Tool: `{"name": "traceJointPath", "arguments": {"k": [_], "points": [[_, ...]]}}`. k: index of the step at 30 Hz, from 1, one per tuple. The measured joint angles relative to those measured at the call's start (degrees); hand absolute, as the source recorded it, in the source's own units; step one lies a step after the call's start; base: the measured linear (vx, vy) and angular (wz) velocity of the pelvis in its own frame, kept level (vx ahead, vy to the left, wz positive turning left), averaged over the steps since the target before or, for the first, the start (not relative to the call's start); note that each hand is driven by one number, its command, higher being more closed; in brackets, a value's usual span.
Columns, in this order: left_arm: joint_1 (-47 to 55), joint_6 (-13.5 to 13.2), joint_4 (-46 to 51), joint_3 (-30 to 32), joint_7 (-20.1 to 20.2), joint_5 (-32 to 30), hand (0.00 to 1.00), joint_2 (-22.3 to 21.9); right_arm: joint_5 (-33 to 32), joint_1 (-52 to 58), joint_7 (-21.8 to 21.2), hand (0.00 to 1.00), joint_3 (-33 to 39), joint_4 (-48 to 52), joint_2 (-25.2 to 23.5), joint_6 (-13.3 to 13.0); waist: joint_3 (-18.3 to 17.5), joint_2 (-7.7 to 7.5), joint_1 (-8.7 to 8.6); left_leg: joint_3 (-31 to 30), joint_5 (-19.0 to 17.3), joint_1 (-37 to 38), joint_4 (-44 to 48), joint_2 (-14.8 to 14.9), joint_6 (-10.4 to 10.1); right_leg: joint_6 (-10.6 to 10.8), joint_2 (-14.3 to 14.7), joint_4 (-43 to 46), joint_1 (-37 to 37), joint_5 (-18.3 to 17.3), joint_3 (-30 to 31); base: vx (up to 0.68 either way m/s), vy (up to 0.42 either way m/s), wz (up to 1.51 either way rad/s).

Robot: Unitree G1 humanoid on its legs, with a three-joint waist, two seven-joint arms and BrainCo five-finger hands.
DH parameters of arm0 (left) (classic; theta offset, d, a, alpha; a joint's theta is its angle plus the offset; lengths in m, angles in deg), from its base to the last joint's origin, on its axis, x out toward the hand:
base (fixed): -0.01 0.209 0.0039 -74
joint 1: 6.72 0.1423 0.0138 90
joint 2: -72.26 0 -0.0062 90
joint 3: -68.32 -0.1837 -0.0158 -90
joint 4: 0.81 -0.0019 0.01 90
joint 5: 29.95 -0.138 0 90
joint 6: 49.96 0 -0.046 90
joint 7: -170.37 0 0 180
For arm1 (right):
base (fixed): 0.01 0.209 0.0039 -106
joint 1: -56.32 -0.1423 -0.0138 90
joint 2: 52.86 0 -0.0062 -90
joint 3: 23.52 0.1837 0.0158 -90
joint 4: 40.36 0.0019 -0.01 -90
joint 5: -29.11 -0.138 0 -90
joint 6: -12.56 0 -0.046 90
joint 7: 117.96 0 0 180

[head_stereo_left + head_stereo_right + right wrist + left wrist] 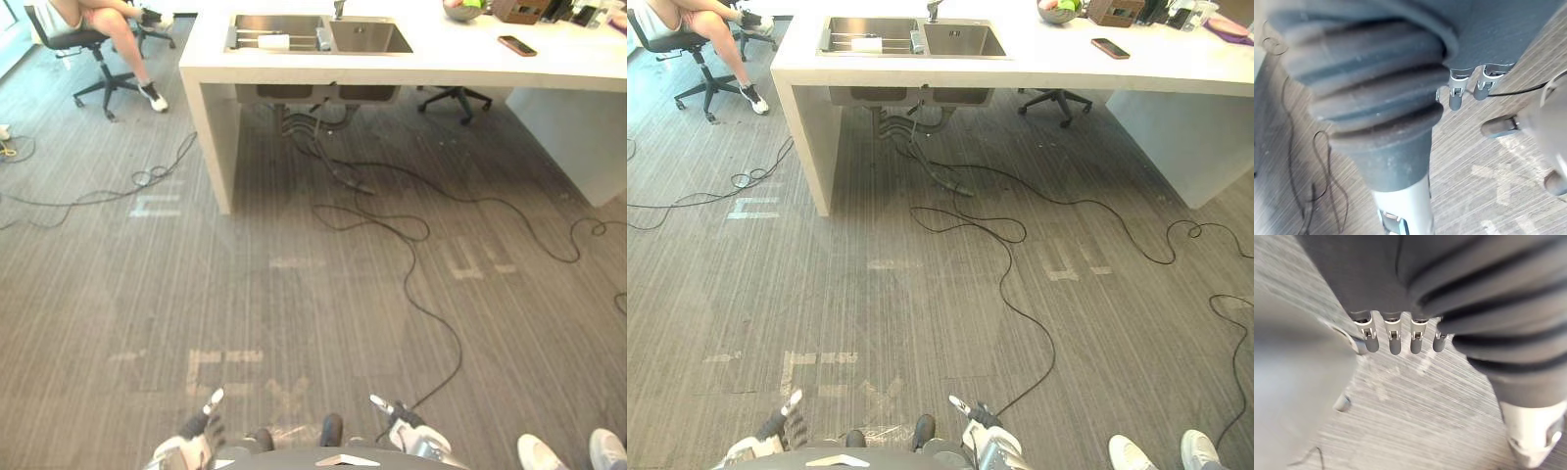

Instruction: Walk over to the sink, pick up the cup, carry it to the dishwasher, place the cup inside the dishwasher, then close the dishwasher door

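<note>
Hands: the left hand [199,438] and right hand [405,429] were held low, fingers straight, nothing gripped.
Cup: what was judged the cup [273,42] was seen in the sink [367,37], well apart.
Risk: a stumble could be caused by cables [345,178] lying before the bench [451,61].

I have both arms hanging low at my sides; from the head camera the left hand [199,434] sits at the lower left edge and the right hand [409,434] at the lower right, each with a light-tipped finger pointing forward. On the left wrist camera the fingers [1395,340] stand in a straight, even row beside the dark ribbed cover, uncurled and empty. On the right wrist camera the ribbed cover bulks large above the silver thumb tip, and the fingers [1456,95] peeking past it are likewise straight, gripping nothing.
</note>
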Motion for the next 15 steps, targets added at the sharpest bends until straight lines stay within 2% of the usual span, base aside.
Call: {"name": "traceJointPath", "arguments": {"k": [2,6,10,13,15], "points": [[-2.2,-1.67,1.63,-0.32,0.43,0.54,0.0,-1.11,0.56,-0.93,0.04,0.0,-0.42,0.71,-0.31,-0.86,0.53,-0.43,0.01,-0.12,0.1,0.24,0.04,-0.4,0.16,0.04,-0.49,0.27,0.34,-0.03,-1.45,-0.04,0.034,0.02],[-2.75,-3.74,3.14,-1.24,0.09,-1.18,0.0,-1.34,4.9,-1.28,0.12,0.0,-1.6,0.85,-0.23,-1.98,0.87,0.09,-0.29,-0.74,0.38,0.39,-0.04,-0.86,0.81,0.58,-0.99,0.3,1.03,-0.49,-2.72,-0.05,0.041,0.09],[-2.09,-4.62,3.16,-1.88,-2.51,-3.67,0.0,-1.34,6.83,-1.44,0.18,0.0,-1.87,0.86,-0.21,-2.21,1.0,0.31,-0.2,-1.09,0.7,0.6,-0.03,-0.95,1.36,0.52,-1.1,0.32,1.21,-0.55,-3.15,-0.03,0.027,0.06],[-1.13,-5.02,3.3,-2.3,-7.84,-8.47,0.0,-1.51,8.56,-1.36,0.81,0.0,-2.16,0.88,-0.19,-2.52,1.0,0.31,-0.19,-1.41,0.8,1.41,-0.14,-1.0,1.51,0.4,-1.16,0.32,2.2,-0.65,-3.51,-0.04,0.025,0.06],[0.37,-5.1,5.5,-1.86,-13.93,-15.46,0.0,-1.4,12.4,-1.18,1.1,0.0,-2.17,1.42,-0.18,-3.42,0.98,0.3,-0.17,-0.96,0.44,1.7,-0.44,-1.03,1.26,0.58,-1.17,0.31,2.76,-1.15,-3.27,-0.06,0.036,-0.05]]}}
